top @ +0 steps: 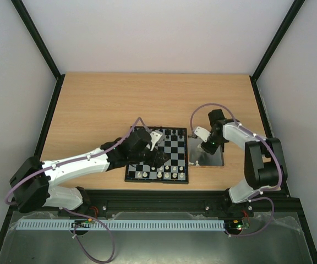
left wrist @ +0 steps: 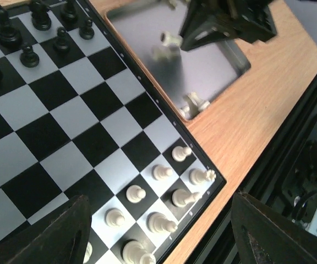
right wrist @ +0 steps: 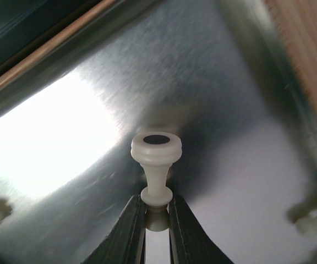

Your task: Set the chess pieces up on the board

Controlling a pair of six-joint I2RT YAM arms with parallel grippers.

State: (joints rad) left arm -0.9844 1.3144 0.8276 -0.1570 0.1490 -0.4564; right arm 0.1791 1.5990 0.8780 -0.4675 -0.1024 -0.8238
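- Several chess pieces (left wrist: 162, 172) stand in two rows at the near right corner of the board (left wrist: 65, 126).
- Left gripper (left wrist: 159, 199) hangs over that near edge, jaws wide — holding nothing.
- Just beside the board's right edge lies the tray (right wrist: 65, 137). Right gripper (right wrist: 156, 206) is down in it, jaws narrow, pinching one white piece (right wrist: 156, 165) by its thin end, round foot sticking out.
- To do this well, I think: lift slowly, keep the squeeze snug, turn the foot down, then set it on a free near square — no bumping neighbours.
- Black pieces (left wrist: 29, 55) stand along the far edge.
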